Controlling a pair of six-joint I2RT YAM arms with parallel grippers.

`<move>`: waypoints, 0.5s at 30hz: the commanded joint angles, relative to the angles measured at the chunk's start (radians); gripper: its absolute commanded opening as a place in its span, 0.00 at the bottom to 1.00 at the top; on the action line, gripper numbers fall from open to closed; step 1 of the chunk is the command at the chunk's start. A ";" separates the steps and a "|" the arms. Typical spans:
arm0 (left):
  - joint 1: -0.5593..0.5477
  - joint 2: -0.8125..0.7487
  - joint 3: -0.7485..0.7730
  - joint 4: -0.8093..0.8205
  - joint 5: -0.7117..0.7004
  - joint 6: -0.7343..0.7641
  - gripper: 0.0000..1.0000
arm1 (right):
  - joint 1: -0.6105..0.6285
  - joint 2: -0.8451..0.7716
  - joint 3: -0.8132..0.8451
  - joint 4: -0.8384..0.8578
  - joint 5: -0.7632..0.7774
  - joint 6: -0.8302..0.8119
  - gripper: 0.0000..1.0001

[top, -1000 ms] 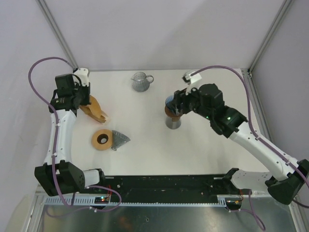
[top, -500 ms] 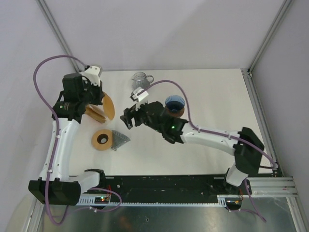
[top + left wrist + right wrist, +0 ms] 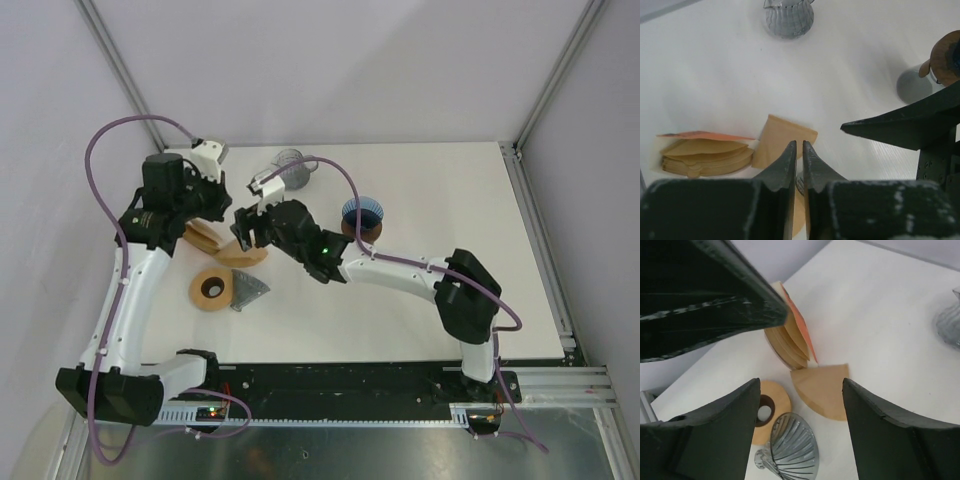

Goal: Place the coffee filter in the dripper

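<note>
A single brown coffee filter (image 3: 246,256) lies flat on the table beside the filter stack (image 3: 200,238); it shows in the left wrist view (image 3: 782,142) and the right wrist view (image 3: 826,390). The glass dripper (image 3: 250,289) lies on its side next to its wooden ring (image 3: 209,289), both below my right gripper (image 3: 801,382). My right gripper (image 3: 247,226) is open wide above the filter and dripper (image 3: 795,445). My left gripper (image 3: 216,200) hangs above the filter with its jaws closed and nothing between them (image 3: 800,146).
A glass server (image 3: 292,166) stands at the back. A grey cup (image 3: 912,85) carrying a wooden holder with a blue dripper (image 3: 362,214) stands right of centre. The two grippers are close together; the right one (image 3: 910,120) fills the left wrist view's right side.
My right arm swung from the cup on the right across to the left, over the dripper. My left gripper carried a filter rightward; the filter now lies on the table.
</note>
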 commanded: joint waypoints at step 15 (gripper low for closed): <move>0.274 0.169 -0.219 0.004 0.310 1.061 0.77 | -0.036 -0.357 -0.233 -0.185 -0.033 -0.083 0.73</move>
